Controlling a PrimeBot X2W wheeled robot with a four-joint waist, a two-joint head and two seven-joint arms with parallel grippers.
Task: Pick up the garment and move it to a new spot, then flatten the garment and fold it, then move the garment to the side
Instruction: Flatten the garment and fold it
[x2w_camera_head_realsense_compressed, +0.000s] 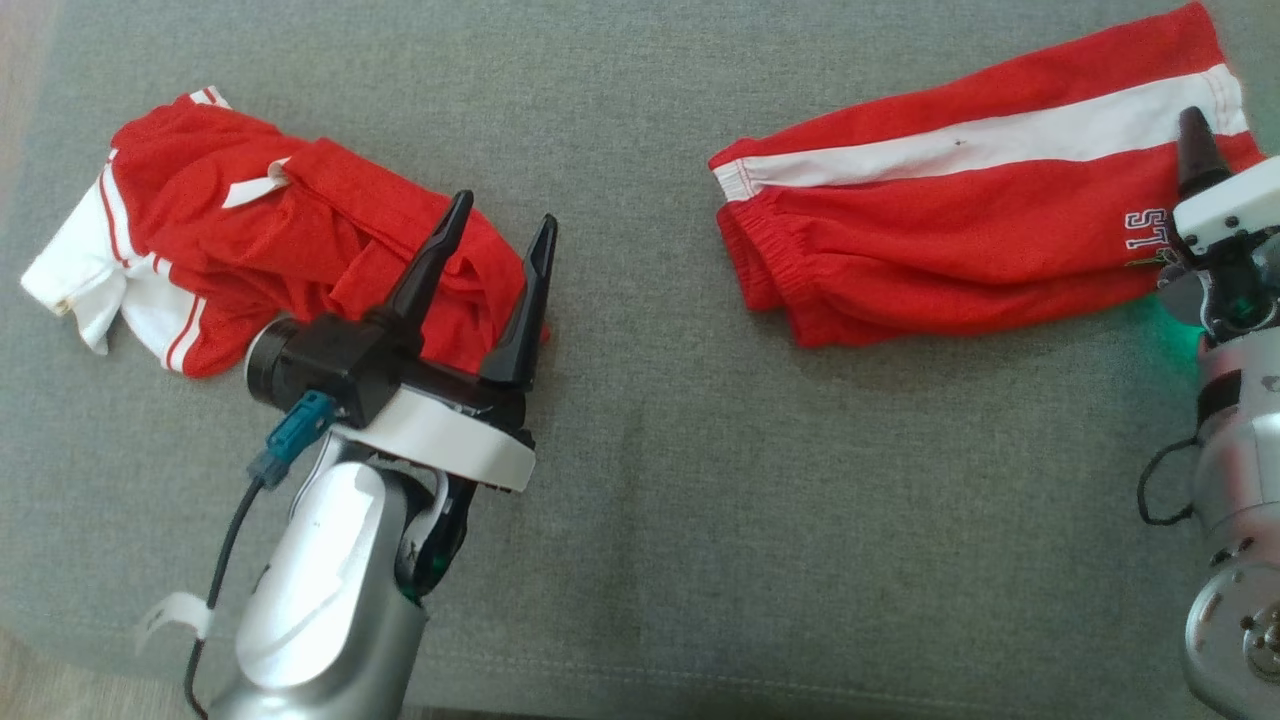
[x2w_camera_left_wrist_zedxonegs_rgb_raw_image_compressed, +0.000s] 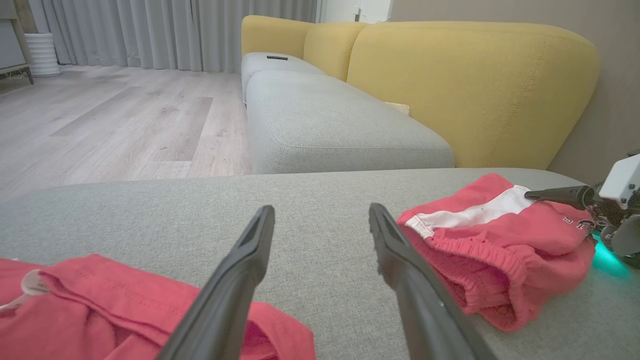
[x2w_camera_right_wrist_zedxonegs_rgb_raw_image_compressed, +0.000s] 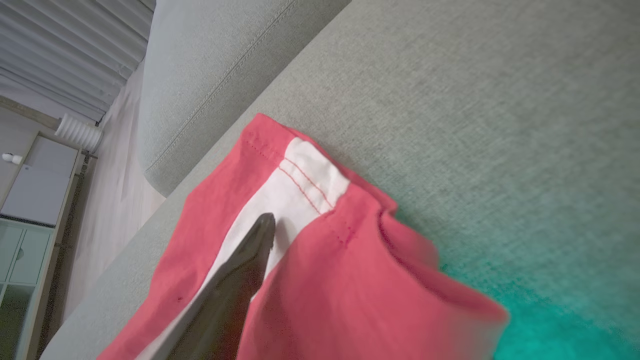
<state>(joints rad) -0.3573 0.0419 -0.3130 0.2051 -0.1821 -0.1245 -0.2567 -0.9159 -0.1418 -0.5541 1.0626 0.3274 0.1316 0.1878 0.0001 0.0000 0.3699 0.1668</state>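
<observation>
- The left gripper (x2w_camera_head_realsense_compressed: 505, 208) is seen nearest, its fingers spread and empty. It is poised over the right end of the crumpled garment (x2w_camera_head_realsense_compressed: 300, 230), which lies on the left of the grey cushion (x2w_camera_head_realsense_compressed: 640, 500).
- The cushion's front seam runs close under this arm, so little room is offered toward the robot. A broad bare strip is found between the two garments.
- The folded shorts (x2w_camera_head_realsense_compressed: 950, 230) lie at the right, well apart from the crumpled one.
- The right gripper (x2w_camera_head_realsense_compressed: 1196, 150) is set at their hem end with jaws wide. One finger lies over the white stripe; the other is hidden, seemingly under the cloth. Nothing is pinched.
- Folding is judged done, and the move to the side appears to be in hand. A firm closing on the hem layers is called for, then a low drag so that the fold is not spilled.
- Past the far edge, a second seat (x2w_camera_left_wrist_zedxonegs_rgb_raw_image_compressed: 325, 120), a yellow backrest (x2w_camera_left_wrist_zedxonegs_rgb_raw_image_compressed: 475, 90) and the floor (x2w_camera_left_wrist_zedxonegs_rgb_raw_image_compressed: 100, 125) are seen, so that drop is best avoided.
</observation>
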